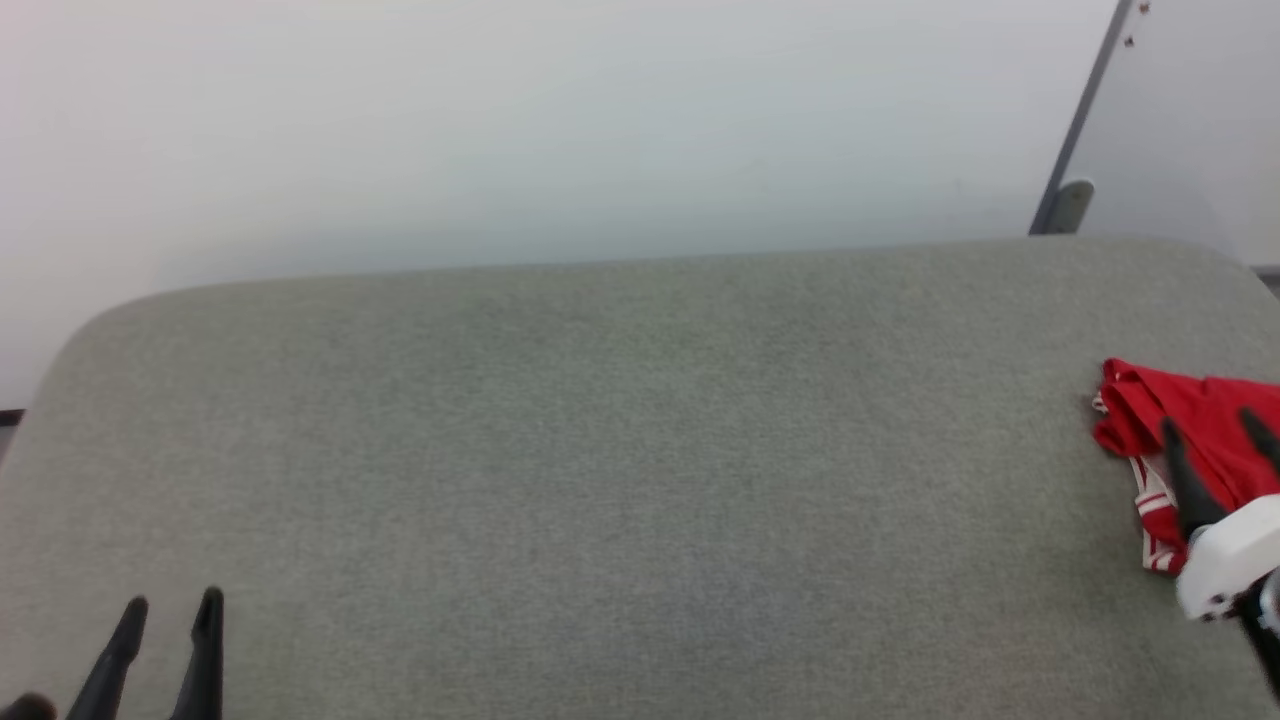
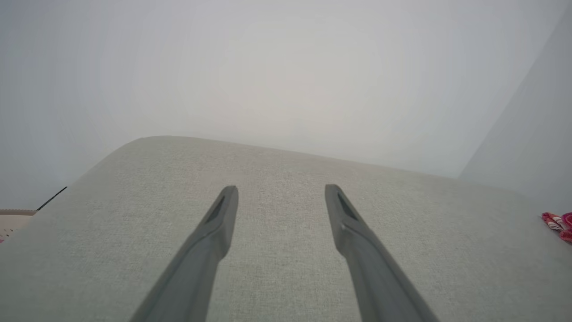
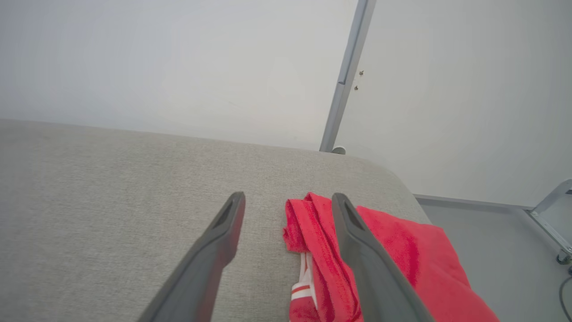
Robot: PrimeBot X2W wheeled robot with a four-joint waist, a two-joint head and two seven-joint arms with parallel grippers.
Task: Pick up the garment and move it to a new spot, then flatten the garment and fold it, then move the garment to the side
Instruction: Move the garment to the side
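The garment (image 1: 1135, 400) lies bunched at the table's right edge, red with white-and-red striped trim; part of it runs out of the head view. In the right wrist view the garment (image 3: 402, 250) sits under and right of my right gripper (image 3: 288, 197). My right gripper (image 1: 1210, 425) is open over the cloth, one finger above the red fabric, the other above bare table, nothing between them. My left gripper (image 1: 173, 600) is open at the lower left over bare table, and the left wrist view shows this left gripper (image 2: 280, 188) with nothing in it. A red-and-white scrap (image 2: 556, 221) shows far right.
The grey-green fabric-covered table (image 1: 640, 450) has rounded corners and a pale wall behind it. A grey metal post (image 1: 1080, 120) stands at the back right. Grey floor (image 3: 491, 232) and a wheeled frame (image 3: 554, 210) lie beyond the right edge. A beige basket rim (image 2: 13, 219) shows off the table's left.
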